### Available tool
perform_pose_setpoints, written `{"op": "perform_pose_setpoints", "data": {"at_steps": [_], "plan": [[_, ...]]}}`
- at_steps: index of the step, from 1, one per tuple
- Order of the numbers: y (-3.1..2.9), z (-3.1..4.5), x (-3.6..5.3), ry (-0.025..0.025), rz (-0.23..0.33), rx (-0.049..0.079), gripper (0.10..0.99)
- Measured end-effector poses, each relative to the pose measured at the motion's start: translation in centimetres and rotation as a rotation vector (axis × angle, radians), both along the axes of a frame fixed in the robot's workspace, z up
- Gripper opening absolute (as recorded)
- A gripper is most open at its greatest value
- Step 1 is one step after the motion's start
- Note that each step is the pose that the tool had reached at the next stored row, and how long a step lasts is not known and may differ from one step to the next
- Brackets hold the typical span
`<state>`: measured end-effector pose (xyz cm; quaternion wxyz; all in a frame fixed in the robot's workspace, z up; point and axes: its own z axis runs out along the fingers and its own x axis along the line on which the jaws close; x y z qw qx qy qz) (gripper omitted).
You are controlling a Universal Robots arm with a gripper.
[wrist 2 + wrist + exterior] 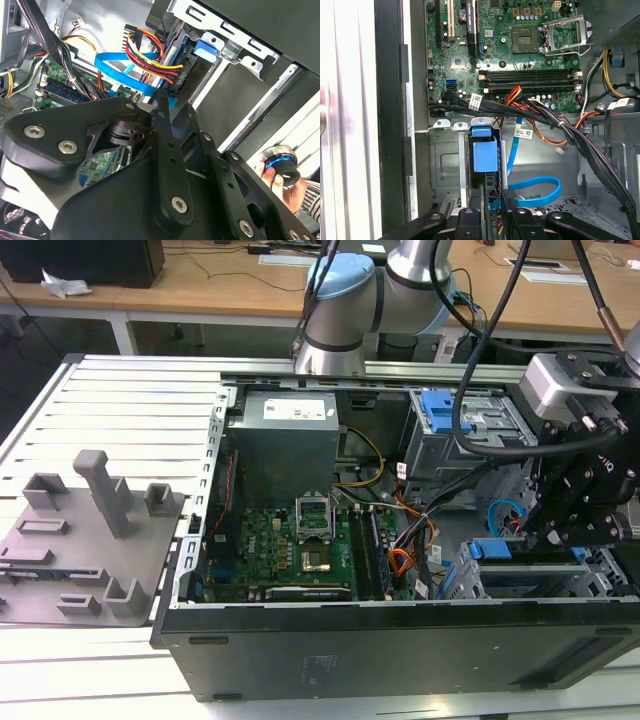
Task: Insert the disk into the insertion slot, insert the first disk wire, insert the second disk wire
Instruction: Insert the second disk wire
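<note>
The disk point(484, 156), in its bright blue carrier, sits inside the insertion slot point(445, 165), the silver cage at the case's near corner on the exterior view's right point(600, 575). An orange-red-yellow bundle, the first disk wire point(150, 55), ends in a black plug against the disk's end. The second disk wire point(536, 192) is a thin light-blue cable looping beside the disk, also seen in the second wrist view point(122, 75). My gripper point(496, 201) is part open at its small dark plug point(509, 196), right at the disk's end point(164, 97).
A blue-latched grey bay point(445, 410) stands behind the cage. Black cable bundles point(570, 135) cross between the motherboard point(520, 55) and the cage. A grey fixture plate point(80, 540) lies outside the case. A hand point(295, 192) holds a round knob point(280, 160) beyond the case wall.
</note>
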<state>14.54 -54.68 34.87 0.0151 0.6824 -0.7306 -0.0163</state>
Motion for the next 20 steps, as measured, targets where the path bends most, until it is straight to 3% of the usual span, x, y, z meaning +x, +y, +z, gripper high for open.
{"op": "perform_pose_setpoints", "data": {"at_steps": [3,5,11,13,20], "plan": [[-0.01,-0.47,-0.35,0.0000,0.003,0.028,0.302],[-0.06,-0.74,-0.39,0.0005,0.040,0.032,0.302],[-0.06,-0.78,-0.39,0.0006,0.042,0.033,0.286],[-0.06,-0.78,-0.39,0.0005,0.042,0.033,0.161],[-0.07,-0.66,-0.39,0.0006,0.042,0.034,0.161]]}}
